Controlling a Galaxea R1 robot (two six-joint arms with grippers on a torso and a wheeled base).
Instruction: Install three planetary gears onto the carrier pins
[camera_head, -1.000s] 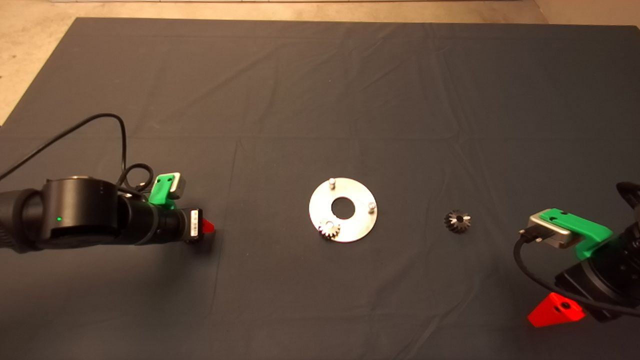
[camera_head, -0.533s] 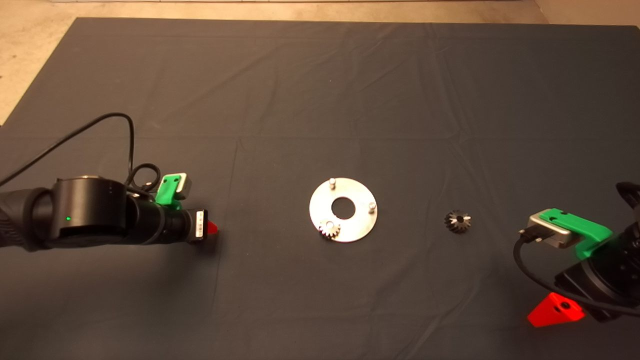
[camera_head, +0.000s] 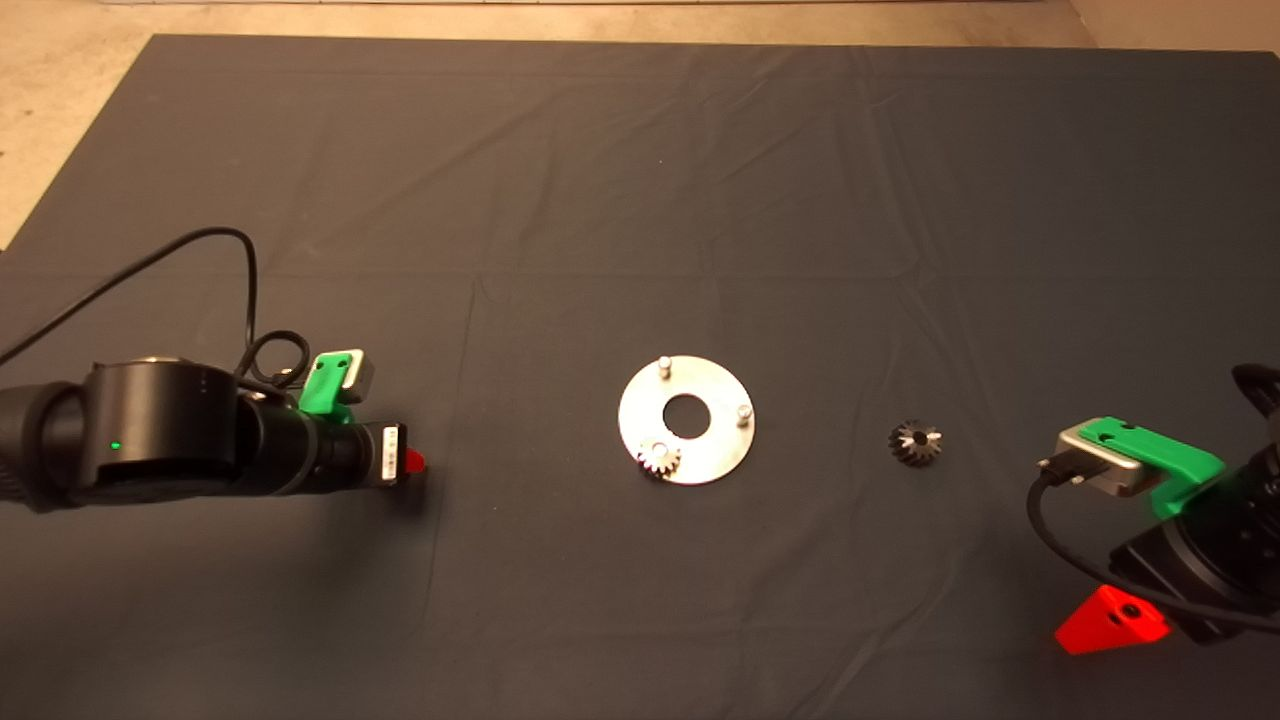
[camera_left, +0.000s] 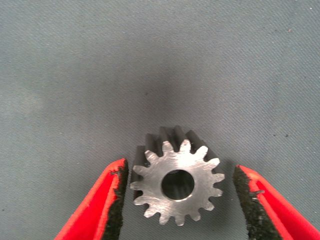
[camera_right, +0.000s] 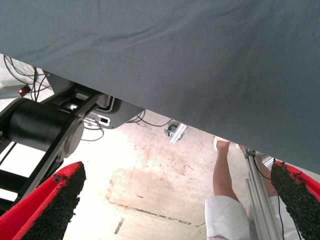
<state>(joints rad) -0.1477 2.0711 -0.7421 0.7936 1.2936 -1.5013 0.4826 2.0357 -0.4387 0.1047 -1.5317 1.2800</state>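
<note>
Your left gripper (camera_left: 176, 200) is down low over the dark mat (camera_head: 640, 200), on the left side of it. Its two red fingers (camera_left: 100, 200) are spread apart, and a small gear (camera_left: 176, 184) lies flat on the mat right between them. Neither pad touches the gear's teeth, as far as you can see. Your left arm (camera_head: 160, 440) reaches in from the left, with the gripper pointing down at the mat.

Further out, in the middle of the mat, lies the silver disc (camera_head: 686, 420). One gear on the disc (camera_head: 659, 459) sits on the pin nearest you. The two bare pins (camera_head: 663, 365) stand up empty. A dark gear (camera_head: 914, 443) lies on the mat to the right of the disc, well apart from it.

Your right gripper (camera_right: 175, 200) waits at the lower right edge, fingers wide apart. Its camera shows the floor and a person's leg (camera_right: 224, 175).
</note>
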